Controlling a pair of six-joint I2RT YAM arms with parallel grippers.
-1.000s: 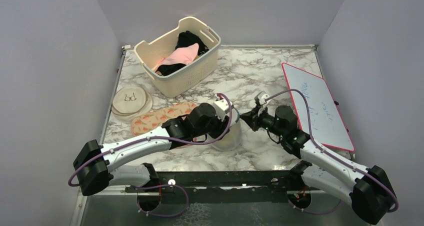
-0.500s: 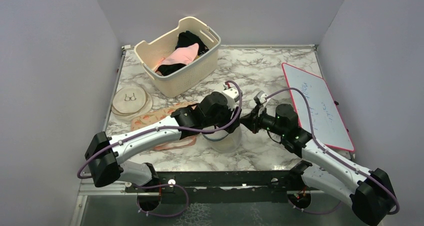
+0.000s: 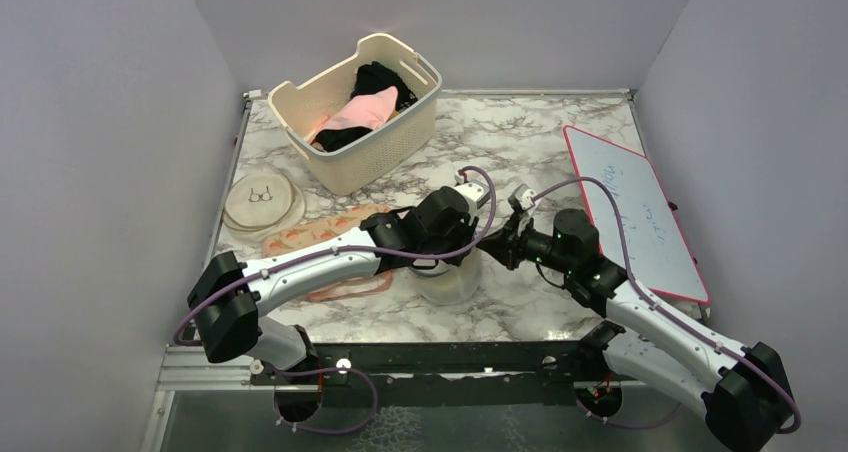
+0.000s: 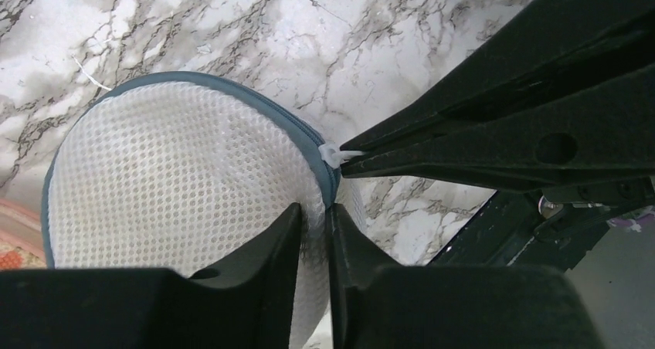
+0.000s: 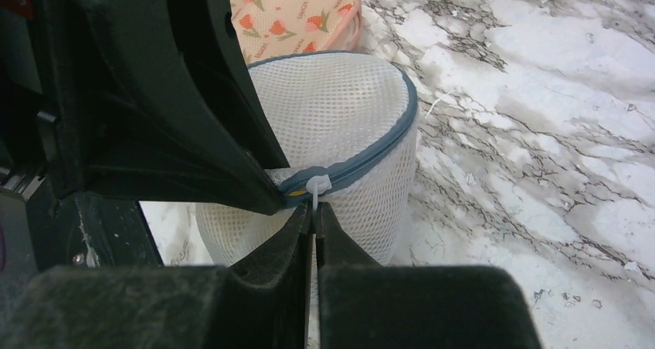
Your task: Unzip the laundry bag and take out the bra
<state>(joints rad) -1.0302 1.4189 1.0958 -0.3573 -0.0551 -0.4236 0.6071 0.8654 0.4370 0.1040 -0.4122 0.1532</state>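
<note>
Laundry bag [image 3: 450,282] sits upright on the counter [image 3: 520,142], near-centre, close to the near edge and between the two arms. White mesh drum with a blue-grey zip rim on top. The rim looks closed along the stretch in view.

Left fingers [image 4: 295,218]: narrow gap, pinching the mesh at the rim on the bag's side. The left arm reaches in from the left, over the bag.

Right fingers [image 5: 307,219]: pressed together on the white zip pull [image 5: 317,185], which sticks out from the rim. In the left wrist view their tips come in from the right and meet the pull right at the rim edge. The two sets of fingers are just beside each other on the same part of the rim.

Peach pouch [image 3: 330,240] with a floral print lies flat just left of the bag, partly under the left arm. Can't tell if it touches the bag.

Further left, a cream disc [image 3: 262,202] with a bra drawing lies flat near the counter's left edge.

Right side: whiteboard [image 3: 635,212] with a red border, lying flat, faint writing on it, well apart from the bag.

Far back left: cream perforated basket [image 3: 385,147] holding a pink garment [image 3: 355,112] and a black garment [image 3: 385,77].
</note>
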